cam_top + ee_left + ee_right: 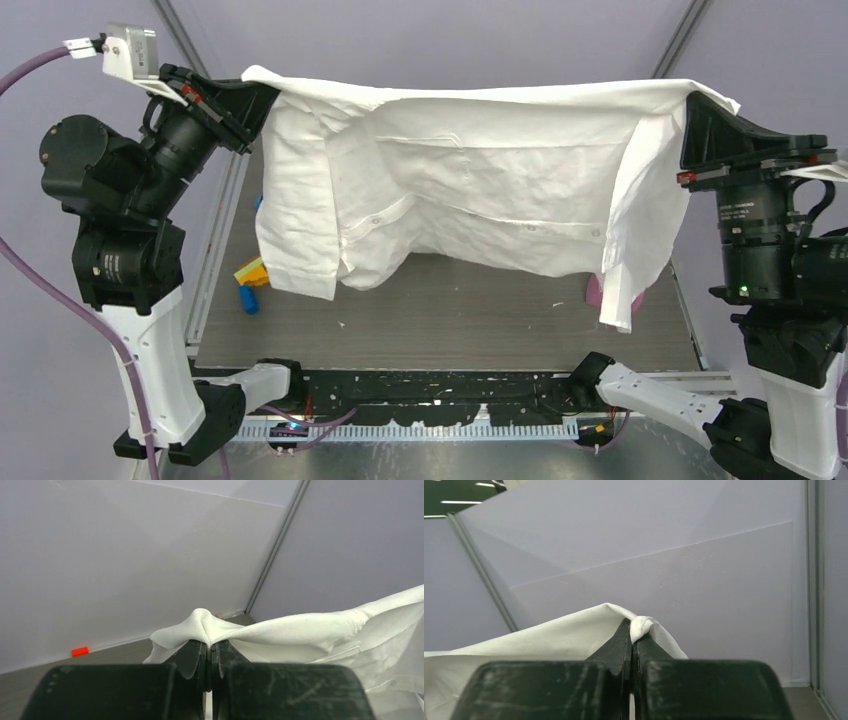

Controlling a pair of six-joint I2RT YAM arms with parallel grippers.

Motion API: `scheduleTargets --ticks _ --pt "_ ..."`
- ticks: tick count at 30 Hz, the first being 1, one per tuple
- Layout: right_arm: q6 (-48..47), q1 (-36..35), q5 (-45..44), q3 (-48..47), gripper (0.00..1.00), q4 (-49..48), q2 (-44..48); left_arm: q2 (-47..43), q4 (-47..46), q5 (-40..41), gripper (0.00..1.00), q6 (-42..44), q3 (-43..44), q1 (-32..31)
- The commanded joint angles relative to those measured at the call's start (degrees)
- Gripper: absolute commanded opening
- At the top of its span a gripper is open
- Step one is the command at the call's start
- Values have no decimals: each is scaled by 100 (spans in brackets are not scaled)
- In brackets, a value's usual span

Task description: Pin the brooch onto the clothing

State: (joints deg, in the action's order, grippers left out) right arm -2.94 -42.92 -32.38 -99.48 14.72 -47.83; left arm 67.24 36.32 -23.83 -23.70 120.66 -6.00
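The clothing point(480, 180), a white button-up shirt, hangs stretched in the air between both arms, well above the table. My left gripper point(262, 95) is shut on its upper left corner. In the left wrist view the fabric point(300, 630) bunches over the closed fingertips point(209, 642). My right gripper point(697, 100) is shut on the upper right corner. There a rolled hem of the shirt point(549, 637) is pinched between the tips point(631, 630). I cannot make out the brooch for certain.
The dark table point(450, 310) lies below the shirt. A yellow-orange piece point(250, 270) and a blue piece point(248, 300) lie at its left edge. A small pink thing point(596, 292) shows partly behind the hanging right sleeve. Grey walls stand behind.
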Motion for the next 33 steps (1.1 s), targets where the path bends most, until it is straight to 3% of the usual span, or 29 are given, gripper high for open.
scheduleTargets --ticks 1,4,11,18,22,27,33 --pt "-324 11 -757 238 0 -310 -238 368 241 199 0 246 -201 37" --pt "-544 11 -1196 445 0 -587 -460 538 204 336 0 323 -536 37" --pt "-1022 11 -1256 1349 0 -1588 -753 694 -124 665 0 571 -1136 44" --pt "-789 14 -987 837 0 -1218 -1242 585 -367 541 0 564 -695 46" --pt "-388 12 -235 403 0 -657 -1112 394 -205 479 0 615 -142 46" --pt "76 13 1796 -35 0 165 -605 168 458 542 0 641 1070 46" --pt "103 12 2764 -491 1 367 -166 -349 329 836 0 858 1879 44"
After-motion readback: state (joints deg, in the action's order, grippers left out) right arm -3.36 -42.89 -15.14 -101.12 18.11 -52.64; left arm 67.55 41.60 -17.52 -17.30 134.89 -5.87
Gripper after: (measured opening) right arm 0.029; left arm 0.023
